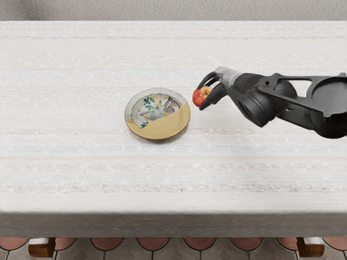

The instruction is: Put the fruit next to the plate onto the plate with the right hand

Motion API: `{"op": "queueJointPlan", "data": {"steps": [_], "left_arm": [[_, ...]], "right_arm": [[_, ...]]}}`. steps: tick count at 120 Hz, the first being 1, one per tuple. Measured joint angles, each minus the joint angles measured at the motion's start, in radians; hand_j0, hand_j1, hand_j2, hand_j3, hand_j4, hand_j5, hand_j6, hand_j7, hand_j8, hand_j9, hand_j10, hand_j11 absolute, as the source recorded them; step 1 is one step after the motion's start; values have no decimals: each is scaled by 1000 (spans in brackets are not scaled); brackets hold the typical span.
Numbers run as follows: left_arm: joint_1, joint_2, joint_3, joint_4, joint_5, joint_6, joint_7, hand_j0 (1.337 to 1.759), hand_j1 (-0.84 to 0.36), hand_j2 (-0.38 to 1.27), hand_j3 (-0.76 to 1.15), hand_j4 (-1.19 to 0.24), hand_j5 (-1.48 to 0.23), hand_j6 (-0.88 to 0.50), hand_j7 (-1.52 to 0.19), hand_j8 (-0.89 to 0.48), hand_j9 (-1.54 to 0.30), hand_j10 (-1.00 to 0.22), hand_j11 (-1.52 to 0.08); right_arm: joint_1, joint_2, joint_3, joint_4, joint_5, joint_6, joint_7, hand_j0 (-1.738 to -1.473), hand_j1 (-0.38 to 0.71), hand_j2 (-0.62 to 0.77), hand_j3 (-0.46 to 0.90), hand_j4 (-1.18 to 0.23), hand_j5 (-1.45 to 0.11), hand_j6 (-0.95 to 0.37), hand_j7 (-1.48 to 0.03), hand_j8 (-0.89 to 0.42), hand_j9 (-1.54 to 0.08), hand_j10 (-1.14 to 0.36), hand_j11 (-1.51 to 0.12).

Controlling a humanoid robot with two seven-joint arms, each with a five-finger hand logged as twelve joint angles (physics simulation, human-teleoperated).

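Right hand (210,90) curled around the fruit (200,96) — just beside the plate (158,129) rim.

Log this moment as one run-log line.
stage: grasp | right robot hand: shut on fruit | fruit: just right of plate, not on it

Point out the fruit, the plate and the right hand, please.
fruit (201,96), head view, on its red skin.
plate (168,129), head view, on its bare yellow lower part.
right hand (219,86), head view, mid-hand, fingers curled around the fruit.
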Motion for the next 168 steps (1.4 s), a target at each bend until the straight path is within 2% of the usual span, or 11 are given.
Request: {"op": "queueJointPlan", "data": {"steps": [22, 51, 57, 75, 78, 91, 107, 125, 149, 158, 168], "left_arm": [[0, 0, 0, 0, 0, 0, 0, 1658, 57, 49, 0, -244, -316, -244, -316, -244, -316, -243, -316], [0, 0, 0, 0, 0, 0, 0, 1658, 57, 49, 0, -244, -316, -244, -316, -244, -316, -243, -316], [0, 0, 0, 0, 0, 0, 0, 1658, 57, 49, 0, -244, -316, -244, -316, -244, -316, -243, -316], [0, 0, 0, 0, 0, 0, 0, 1658, 57, 49, 0, -244, -316, -244, -316, -244, -316, -243, -316], [0, 0, 0, 0, 0, 0, 0, 1658, 57, 49, 0, -244, -316, -244, -316, -244, -316, -243, -316], [0, 0, 0, 0, 0, 0, 0, 1658, 57, 49, 0, -244, -316, -244, -316, -244, -316, -243, -316], [0, 0, 0, 0, 0, 0, 0, 1658, 57, 49, 0, -244, -316, -244, -316, -244, -316, -244, -316], [0, 0, 0, 0, 0, 0, 0, 1658, 57, 49, 0, -244, -316, -244, -316, -244, -316, -244, -316], [0, 0, 0, 0, 0, 0, 0, 1658, 57, 49, 0, -244, -316, -244, -316, -244, -316, -244, -316], [0, 0, 0, 0, 0, 0, 0, 1658, 57, 49, 0, -244, -316, -244, -316, -244, -316, -244, -316], [0, 0, 0, 0, 0, 0, 0, 1658, 57, 49, 0, -244, -316, -244, -316, -244, -316, -244, -316]], "right_arm": [[19, 118, 31, -39, 19, -1, 0, -1658, 334, 330, 3, -791, -1273, -228, -1132, -193, -1225, -789, -1243], [11, 280, 31, -190, 21, 13, 0, -1658, 406, 526, 0, -806, -1270, -252, -1134, -202, -1217, -820, -1232], [7, 300, 31, -214, 19, 17, 0, -1658, 419, 581, 1, -814, -1256, -261, -1134, -245, -1207, -828, -1221], [-1, 324, 30, -244, 14, 24, 1, -1658, 367, 506, 1, -821, -1244, -300, -1134, -292, -1206, -832, -1219], [-5, 326, 31, -248, 12, 20, 1, -1658, 335, 455, 0, -777, -1171, -314, -1072, -292, -1136, -788, -1148], [-19, 342, 29, -280, 5, -14, 0, -1658, 80, 264, 0, -479, -718, -207, -659, -194, -697, -486, -705], [-22, 350, 29, -292, 2, -28, 0, -1658, -95, 132, 0, -275, -407, -134, -377, -127, -397, -279, -400], [-6, 334, 45, -278, 2, -44, -1, -1658, -195, 59, 0, -159, -230, -92, -216, -88, -225, -161, -227], [0, 172, 140, -150, 2, -21, -1, -1658, -255, 16, 0, -91, -127, -66, -121, -65, -125, -92, -125], [-50, 96, 225, -119, 3, 87, -1, -1658, -265, 8, 0, -78, -108, -61, -104, -60, -106, -79, -107], [-171, 28, 387, -102, 5, 292, -1, -1658, -273, 2, 0, -69, -93, -58, -91, -57, -92, -69, -93]]}}
